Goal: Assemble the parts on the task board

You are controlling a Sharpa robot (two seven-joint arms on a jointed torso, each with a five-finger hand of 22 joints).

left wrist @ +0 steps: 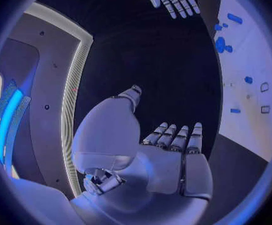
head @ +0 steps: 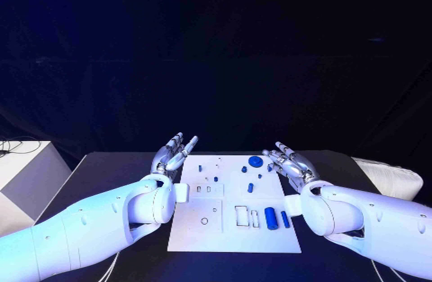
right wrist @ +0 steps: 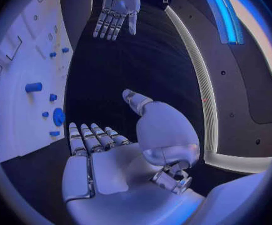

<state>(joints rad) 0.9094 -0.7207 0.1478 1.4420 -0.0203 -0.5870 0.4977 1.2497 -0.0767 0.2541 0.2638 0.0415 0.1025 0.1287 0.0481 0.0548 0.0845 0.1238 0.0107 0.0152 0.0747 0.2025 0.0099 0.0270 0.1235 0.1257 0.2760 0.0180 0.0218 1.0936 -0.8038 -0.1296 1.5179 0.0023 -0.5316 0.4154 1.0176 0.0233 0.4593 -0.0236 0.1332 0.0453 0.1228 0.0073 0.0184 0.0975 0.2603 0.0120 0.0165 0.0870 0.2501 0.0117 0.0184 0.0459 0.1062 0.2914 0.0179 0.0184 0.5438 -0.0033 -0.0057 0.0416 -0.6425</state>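
So both my hands were up over the table [head: 108, 170], one on each side of the board [head: 236, 232], and neither was holding anything. My left hand [head: 173, 152] sat at the board's far left corner, fingers stretched out and a bit apart, palm empty in its wrist cam too [left wrist: 173, 155]. My right hand [head: 289, 162] was at the far right edge, fingers also straight and spread, nothing in the palm [right wrist: 105, 160]. Each wrist cam also caught the other hand across the way, right hand [left wrist: 170, 0] and left hand [right wrist: 117, 10], both spread.

The board lay flat in the middle of the table between my forearms. The parts were all down on it: a round blue disc [head: 256, 161] near the far edge close to my right fingers, a few small blue pegs [head: 243, 169] scattered around the far half, and two long blue cylinders [head: 272, 219] lying side by side at the near right. There were outlined slots at the near left and middle, though I honestly couldn't tell from the head cam whether anything sat in them.
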